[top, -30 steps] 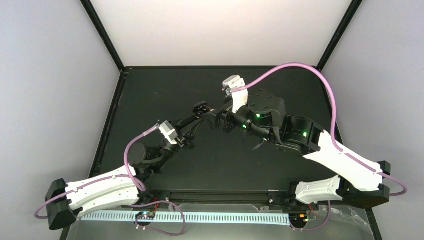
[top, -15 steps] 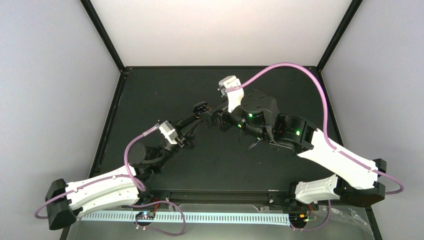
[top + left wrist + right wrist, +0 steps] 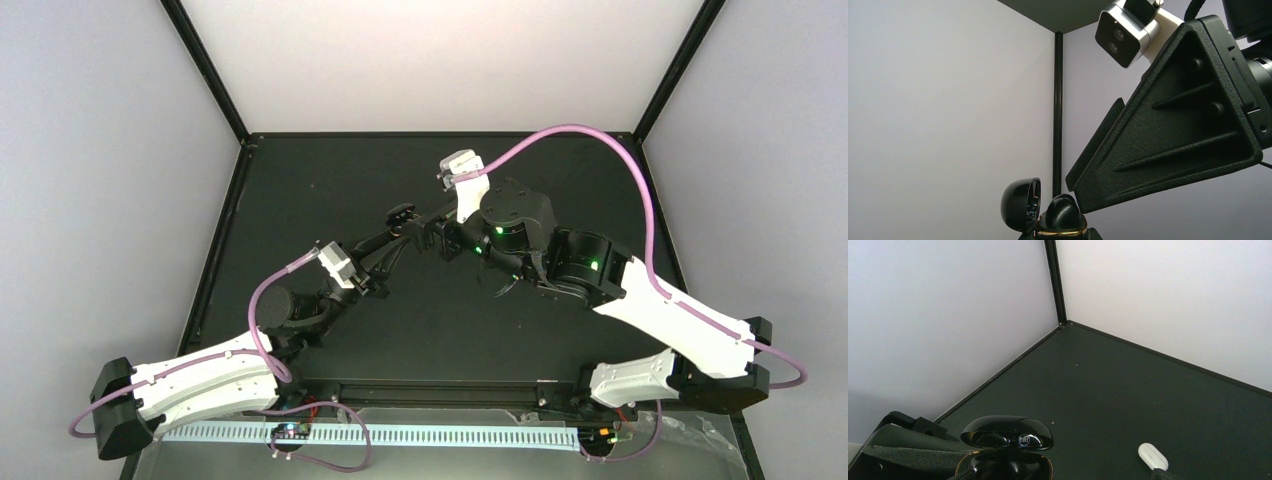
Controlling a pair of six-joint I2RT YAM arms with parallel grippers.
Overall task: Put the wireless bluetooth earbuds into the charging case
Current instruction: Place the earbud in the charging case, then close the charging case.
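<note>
The charging case (image 3: 1007, 452) I see is glossy black with a gold rim, not white. Its lid (image 3: 1020, 204) stands open. My left gripper (image 3: 1060, 236) is shut on its base and holds it above the mat; from the top it is a small dark shape (image 3: 402, 212). A rounded black earbud (image 3: 1063, 212) sits in the case. My right gripper (image 3: 436, 234) is open, one finger (image 3: 1168, 130) just above and right of that earbud. A small white oval piece (image 3: 1153, 456) lies by my right finger's tip. It looks like a white bean-shaped earbud.
The black mat (image 3: 300, 190) is framed by black posts and white walls; the back left corner post (image 3: 1055, 285) is well behind the case. Both arms meet over the mat's middle, and the right arm's purple cable (image 3: 600, 135) arcs above the back.
My right gripper has moved left toward the case held by my left gripper, closing the gap between them. The left arm has barely moved.
</note>
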